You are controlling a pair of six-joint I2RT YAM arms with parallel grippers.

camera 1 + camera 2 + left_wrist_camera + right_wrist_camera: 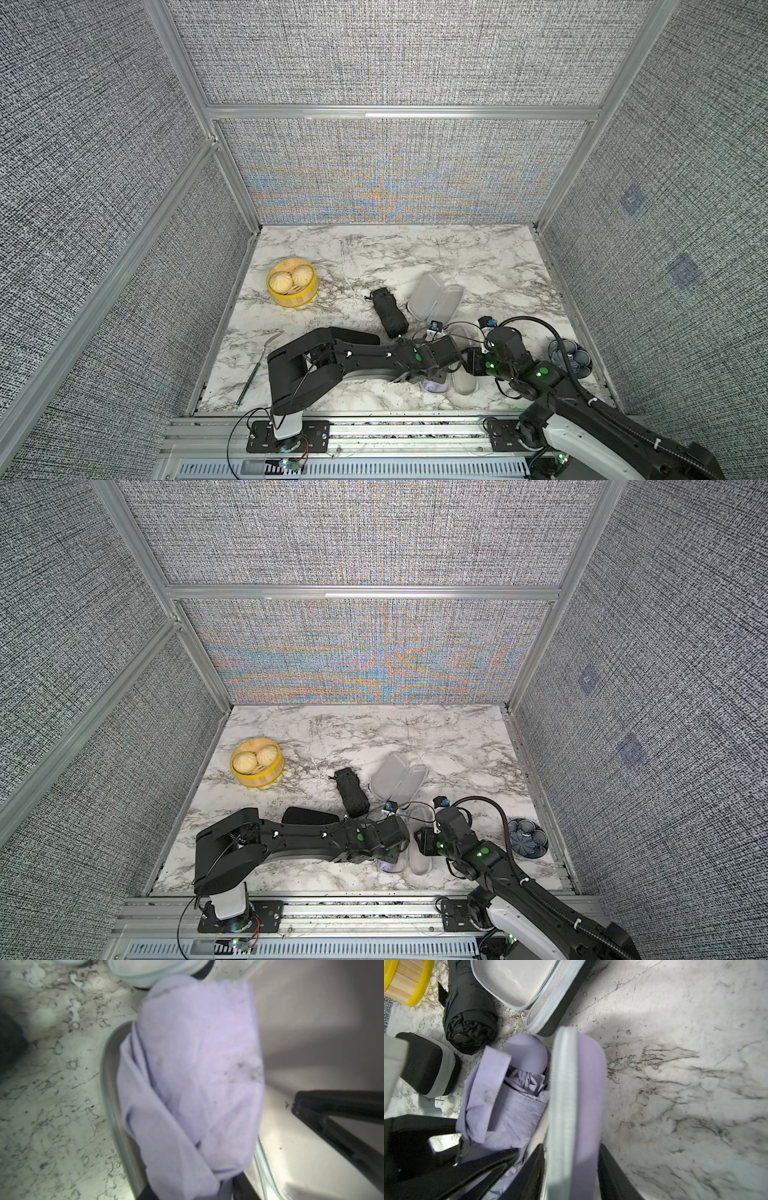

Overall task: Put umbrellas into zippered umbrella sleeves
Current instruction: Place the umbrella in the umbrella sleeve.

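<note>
Gripping the lavender sleeve lid point(589, 1088) in my right gripper point(569, 1155), lavender umbrella point(193, 1068) in my left gripper point(193, 1188); loose fabric may jam closing.

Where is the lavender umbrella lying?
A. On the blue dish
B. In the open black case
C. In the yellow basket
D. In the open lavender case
D: the lavender umbrella lies in the grey-lined half of the lavender case, whose other half stands raised beside it.
</note>
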